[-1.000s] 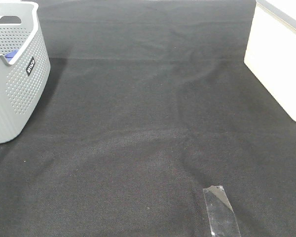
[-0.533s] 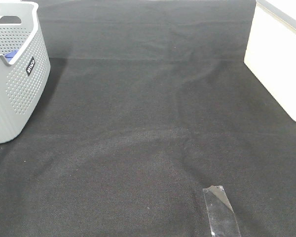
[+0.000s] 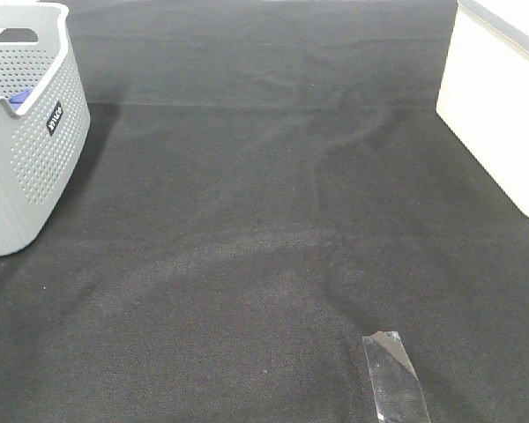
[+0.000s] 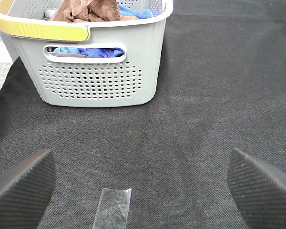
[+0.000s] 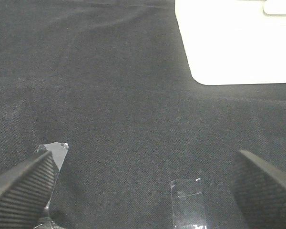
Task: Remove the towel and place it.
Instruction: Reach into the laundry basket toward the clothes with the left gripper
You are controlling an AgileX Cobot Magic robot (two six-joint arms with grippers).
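Note:
The brown towel (image 4: 88,10) lies bunched in the grey basket (image 4: 100,76) on top of blue cloth (image 4: 133,12). In the exterior high view the basket (image 3: 26,141) stands at the far left and the towel is hidden there. My left gripper (image 4: 143,186) is open and empty, well short of the basket, above the black cloth. My right gripper (image 5: 143,186) is open and empty above the black cloth, facing a white box (image 5: 233,43). Neither gripper shows in the exterior high view.
A black cloth (image 3: 264,220) covers the table. A white box (image 3: 498,106) stands at the far right. A strip of clear tape (image 3: 394,374) lies near the front edge; tape strips also show in the left wrist view (image 4: 113,210) and the right wrist view (image 5: 188,202).

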